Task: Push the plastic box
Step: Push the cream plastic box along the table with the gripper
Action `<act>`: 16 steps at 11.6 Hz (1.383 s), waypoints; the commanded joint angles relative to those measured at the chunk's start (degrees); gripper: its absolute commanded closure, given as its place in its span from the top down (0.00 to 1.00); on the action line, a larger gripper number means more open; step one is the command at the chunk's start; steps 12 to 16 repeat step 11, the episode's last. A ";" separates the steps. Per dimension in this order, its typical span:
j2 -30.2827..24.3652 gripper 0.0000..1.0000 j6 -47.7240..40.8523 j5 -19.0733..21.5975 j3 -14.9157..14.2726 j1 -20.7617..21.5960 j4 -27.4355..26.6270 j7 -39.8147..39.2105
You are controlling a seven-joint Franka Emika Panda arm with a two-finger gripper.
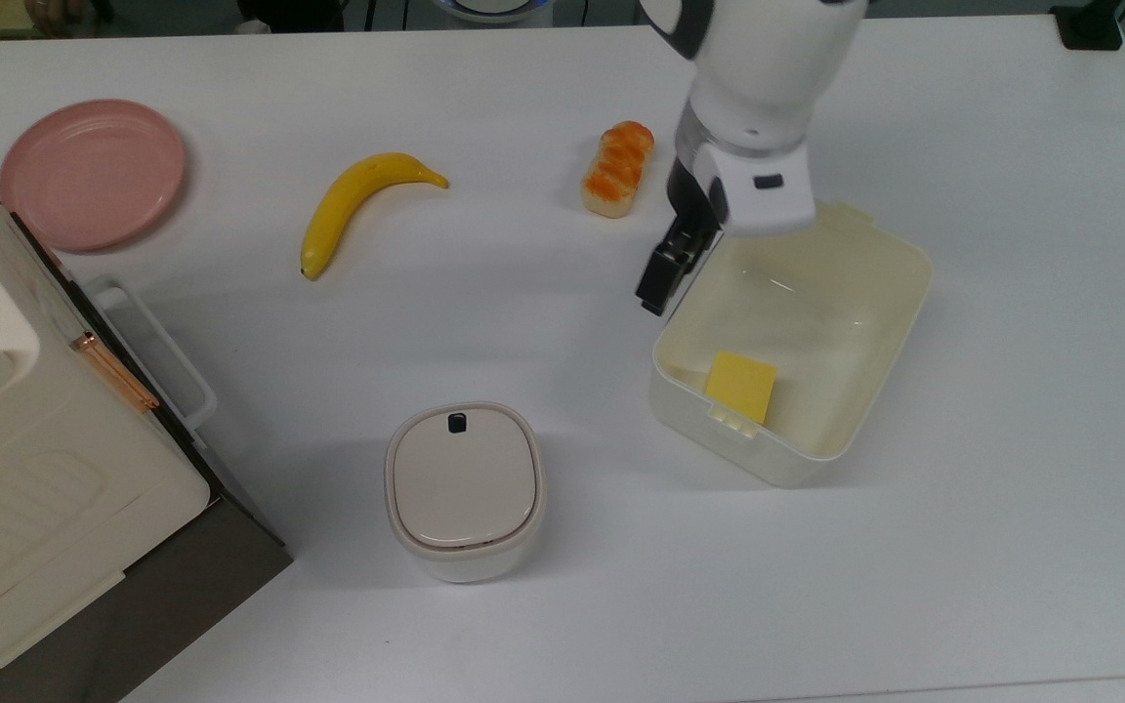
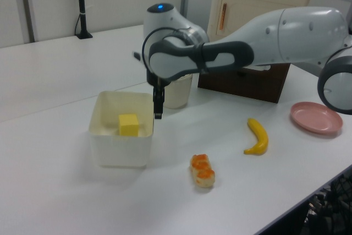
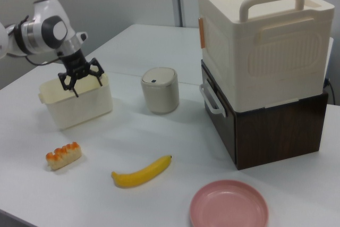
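Our end effector (image 3: pixel 79 81) hangs with fingers spread wide, tips at the box (image 1: pixel 797 332) rim's near corner. We judge the box light, stiff and slick on the surface (image 1: pixel 914 586); push its wall low, not grip.

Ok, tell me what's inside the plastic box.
Inside the plastic box lies one yellow cube-shaped block, close to the short wall nearest the top view's bottom edge. The rest of the visible floor looks bare. The corner under the arm and pincer is covered in the top view.
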 commanded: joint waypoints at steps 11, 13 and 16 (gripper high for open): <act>-16.67 1.00 -13.72 7.58 -1.71 -16.73 -0.68 40.77; -16.67 1.00 -13.72 7.58 -1.71 -16.73 -0.68 40.77; -16.67 1.00 -13.72 7.58 -1.71 -16.73 -0.68 40.77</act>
